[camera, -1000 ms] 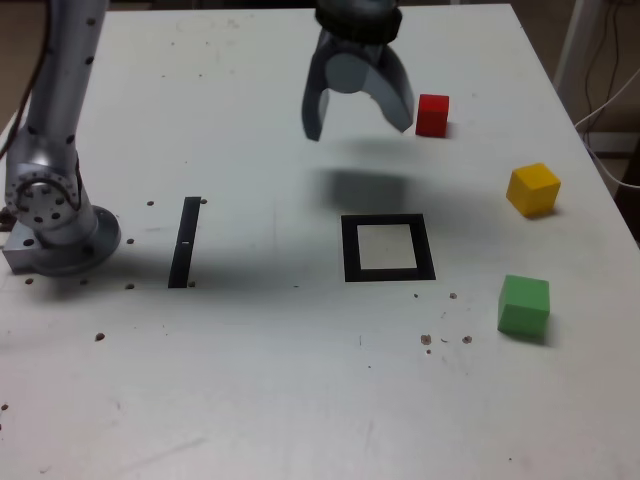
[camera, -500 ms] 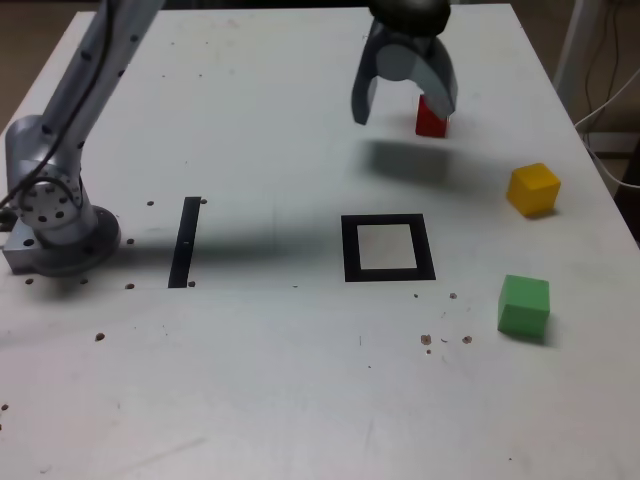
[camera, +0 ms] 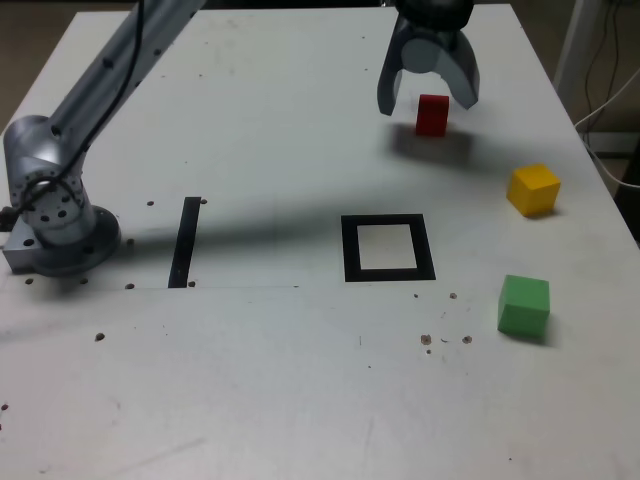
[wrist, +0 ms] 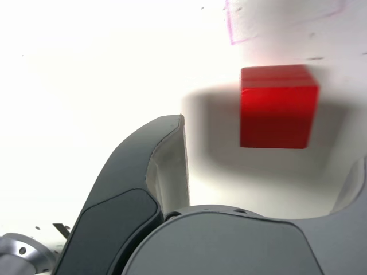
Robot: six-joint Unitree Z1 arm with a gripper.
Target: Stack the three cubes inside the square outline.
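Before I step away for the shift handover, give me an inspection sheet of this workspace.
Surface: white table, dark specks and faint pink lines on it
Red cube: on the table, below the open gripper, not gripped
Yellow cube: on the table, between red and green in the exterior view
Green cube: on the table, nearest that camera
Square outline: flat, no cube inside
Clutter: nothing seen; a black strip lies flat near the arm's base
Cables: dark one along the arm; pale one off the table's right edge, exterior view
Surroundings: pale post beyond the table, exterior view's right
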